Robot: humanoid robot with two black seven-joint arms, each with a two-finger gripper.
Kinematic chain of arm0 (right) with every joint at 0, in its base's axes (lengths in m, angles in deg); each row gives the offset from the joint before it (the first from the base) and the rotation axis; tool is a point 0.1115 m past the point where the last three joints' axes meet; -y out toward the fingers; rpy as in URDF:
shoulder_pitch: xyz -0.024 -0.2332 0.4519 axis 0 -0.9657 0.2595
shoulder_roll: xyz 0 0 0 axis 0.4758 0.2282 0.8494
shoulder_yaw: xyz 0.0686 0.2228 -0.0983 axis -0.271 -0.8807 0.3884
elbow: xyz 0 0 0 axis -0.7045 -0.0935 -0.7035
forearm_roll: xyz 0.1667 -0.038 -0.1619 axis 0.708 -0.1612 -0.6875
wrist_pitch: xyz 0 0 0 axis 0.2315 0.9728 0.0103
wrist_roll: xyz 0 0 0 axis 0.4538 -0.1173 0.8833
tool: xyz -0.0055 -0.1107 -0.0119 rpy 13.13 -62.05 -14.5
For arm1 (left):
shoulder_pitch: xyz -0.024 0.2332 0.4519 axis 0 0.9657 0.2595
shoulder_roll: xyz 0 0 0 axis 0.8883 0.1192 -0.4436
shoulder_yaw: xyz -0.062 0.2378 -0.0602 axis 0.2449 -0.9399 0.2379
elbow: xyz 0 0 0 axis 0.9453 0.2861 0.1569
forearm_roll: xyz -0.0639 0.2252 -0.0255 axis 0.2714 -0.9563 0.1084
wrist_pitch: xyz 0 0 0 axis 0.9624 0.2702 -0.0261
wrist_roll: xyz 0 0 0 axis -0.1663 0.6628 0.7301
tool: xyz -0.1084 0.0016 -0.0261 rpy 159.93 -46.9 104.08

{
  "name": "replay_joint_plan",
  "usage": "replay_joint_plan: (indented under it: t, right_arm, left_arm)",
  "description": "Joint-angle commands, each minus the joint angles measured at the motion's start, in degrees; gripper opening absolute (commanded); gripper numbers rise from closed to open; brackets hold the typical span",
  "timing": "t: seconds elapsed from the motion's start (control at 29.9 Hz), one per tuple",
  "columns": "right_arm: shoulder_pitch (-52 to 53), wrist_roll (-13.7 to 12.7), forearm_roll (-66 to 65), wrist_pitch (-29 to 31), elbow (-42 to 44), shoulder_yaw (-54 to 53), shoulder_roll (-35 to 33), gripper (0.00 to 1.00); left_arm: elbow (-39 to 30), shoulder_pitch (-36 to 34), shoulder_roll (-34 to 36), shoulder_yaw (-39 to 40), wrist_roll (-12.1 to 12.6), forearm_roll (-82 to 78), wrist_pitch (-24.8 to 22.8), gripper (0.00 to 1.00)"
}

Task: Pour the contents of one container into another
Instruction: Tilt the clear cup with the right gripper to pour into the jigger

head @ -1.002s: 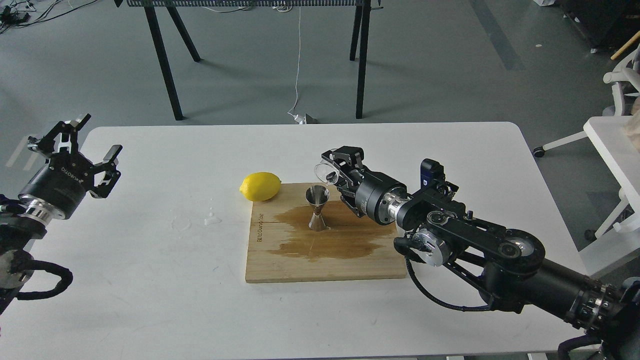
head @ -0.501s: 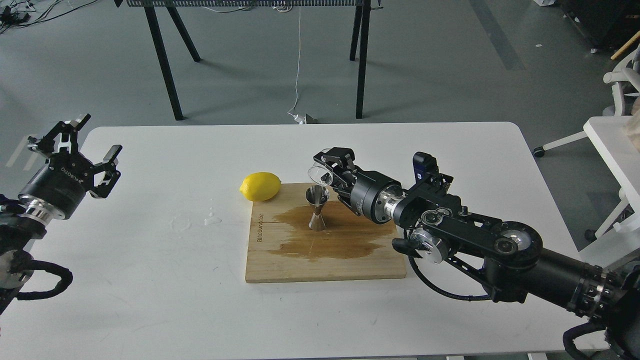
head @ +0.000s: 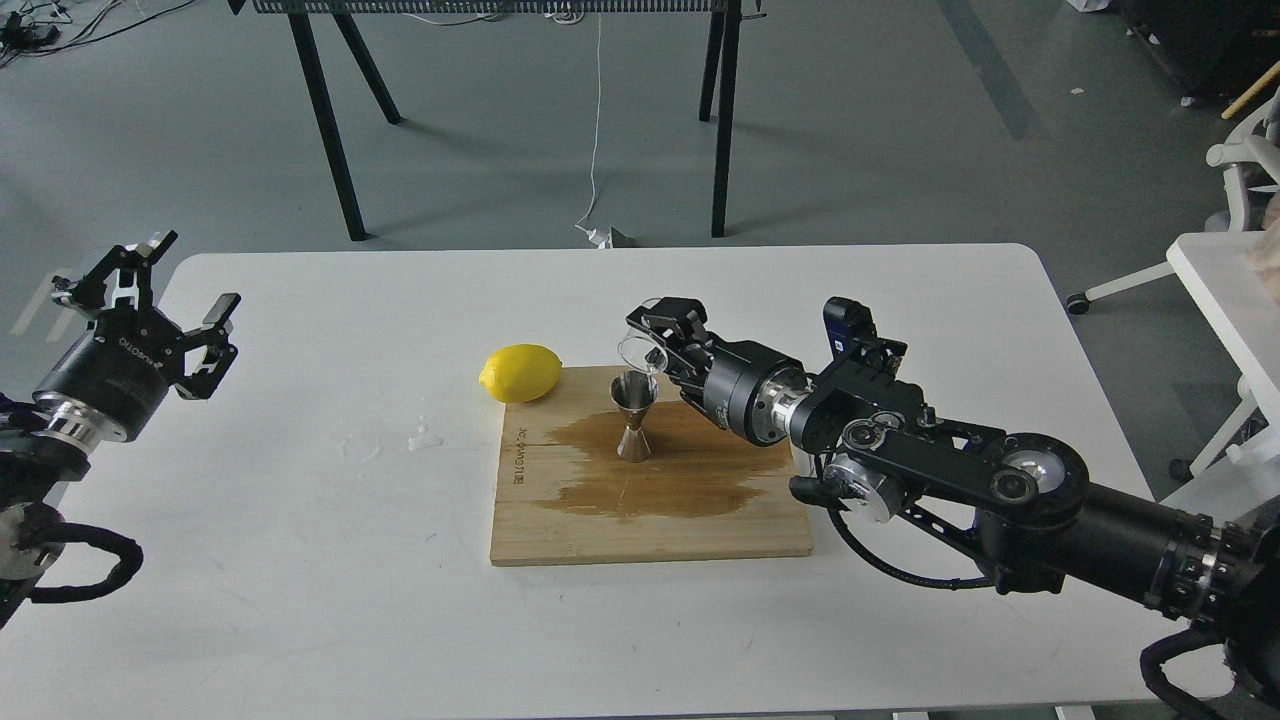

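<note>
A shiny steel hourglass jigger (head: 635, 417) stands upright on a wooden board (head: 650, 520), in a dark wet stain. My right gripper (head: 655, 335) is shut on a tiny clear cup (head: 638, 350), tipped on its side with its rim just above the jigger's upper right edge. Whether liquid runs out is too fine to see. My left gripper (head: 175, 290) hangs open and empty over the table's far left edge, well away from both.
A yellow lemon (head: 520, 372) lies at the board's back left corner. Small clear drops (head: 425, 437) sit on the white table (head: 300, 560) left of the board. A white side table (head: 1225, 290) stands at the right.
My right gripper stayed almost in place and turned a little, tipping the cup further. The left arm barely shifted.
</note>
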Motion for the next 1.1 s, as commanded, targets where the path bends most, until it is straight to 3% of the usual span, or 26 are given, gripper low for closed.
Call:
replay_joint_plan:
  t: [0.0,1.07]
  right_arm:
    - [0.58,-0.07,-1.77,-0.01,0.05,1.76,-0.04,0.28]
    - [9.72,0.10,-1.86,0.08,0.31,12.04,-1.36,0.29]
  left_arm:
    - [0.00,0.10,0.00,0.00,0.00,0.00,0.00,0.83]
    - [0.09,0.19,-0.09,0.00,0.00,0.00,0.00,0.83]
